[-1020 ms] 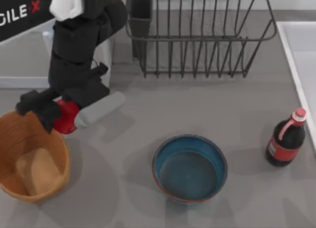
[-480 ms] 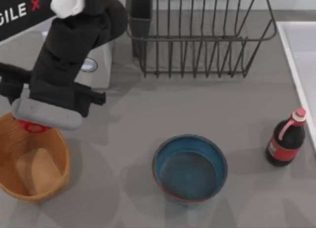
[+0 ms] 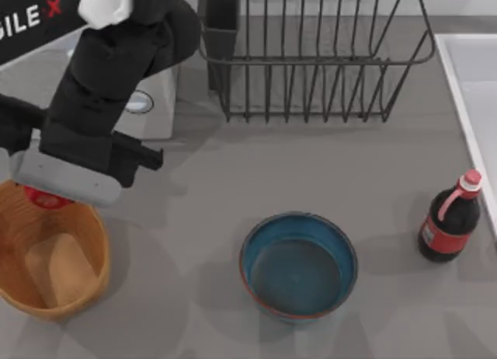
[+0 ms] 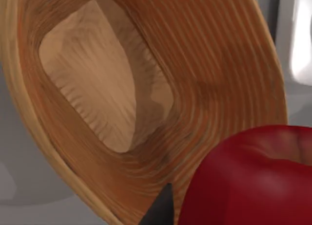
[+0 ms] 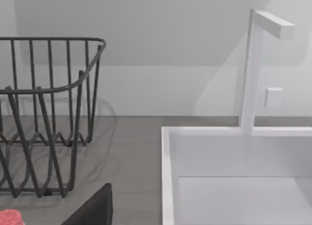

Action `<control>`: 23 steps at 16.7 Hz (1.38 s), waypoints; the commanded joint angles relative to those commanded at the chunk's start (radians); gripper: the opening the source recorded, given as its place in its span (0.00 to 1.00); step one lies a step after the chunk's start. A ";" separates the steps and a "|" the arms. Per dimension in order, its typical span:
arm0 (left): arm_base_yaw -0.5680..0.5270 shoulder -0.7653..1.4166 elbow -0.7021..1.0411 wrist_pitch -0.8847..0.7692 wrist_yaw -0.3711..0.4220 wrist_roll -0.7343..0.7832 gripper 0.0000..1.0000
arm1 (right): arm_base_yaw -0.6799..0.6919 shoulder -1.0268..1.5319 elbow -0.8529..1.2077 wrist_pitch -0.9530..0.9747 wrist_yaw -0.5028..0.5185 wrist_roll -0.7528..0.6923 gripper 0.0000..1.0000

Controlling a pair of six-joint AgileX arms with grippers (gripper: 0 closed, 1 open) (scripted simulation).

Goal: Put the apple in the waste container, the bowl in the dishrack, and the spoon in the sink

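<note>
The left gripper (image 3: 43, 189) hung over the far rim of the waste container (image 3: 85, 285) at the table's left side, its jaws clamped on the apple (image 3: 45, 197), of which a red sliver showed under the grey wrist housing in the top view. In the left wrist view the apple (image 4: 253, 178) sat large between the jaws, directly above the basket's ribbed inner wall (image 4: 209, 64), with the lighter flat bottom below and to one side of it. Nothing lay between the apple and the basket's inside.

Just behind the jaws stood the white microwave (image 3: 147, 102), its round knob near the arm's dark links. Farther off to the right of the jaws, at the back of the table, was the dishrack (image 3: 318, 60), with its dark cutlery cup (image 3: 221, 25) at the near-left corner. The bowl (image 3: 299, 266) sat upright on the open table, well apart from the jaws and the basket. A dark bottle (image 3: 449, 227) with a red label stood near the right side, just beside the rim of the sink (image 3: 466, 102).

The right wrist view showed the dishrack (image 5: 44, 118), the sink (image 5: 168, 176) and its white faucet (image 5: 253, 64); whether the right arm's jaws were apart or together could not be told.
</note>
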 joint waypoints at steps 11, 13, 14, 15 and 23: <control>0.061 -0.057 -0.313 0.284 -0.029 0.066 0.00 | 0.000 0.000 0.000 0.000 0.000 0.000 1.00; 0.063 -0.058 -0.320 0.290 -0.030 0.067 0.00 | 0.000 0.000 0.000 0.000 0.000 0.000 1.00; 0.063 -0.058 -0.320 0.290 -0.030 0.067 0.00 | 0.000 0.000 0.000 0.000 0.000 0.000 1.00; 0.063 -0.058 -0.320 0.290 -0.030 0.067 0.00 | 0.000 0.000 0.000 0.000 0.000 0.000 1.00; 0.063 -0.058 -0.320 0.290 -0.030 0.067 0.60 | 0.000 0.000 0.000 0.000 0.000 0.000 1.00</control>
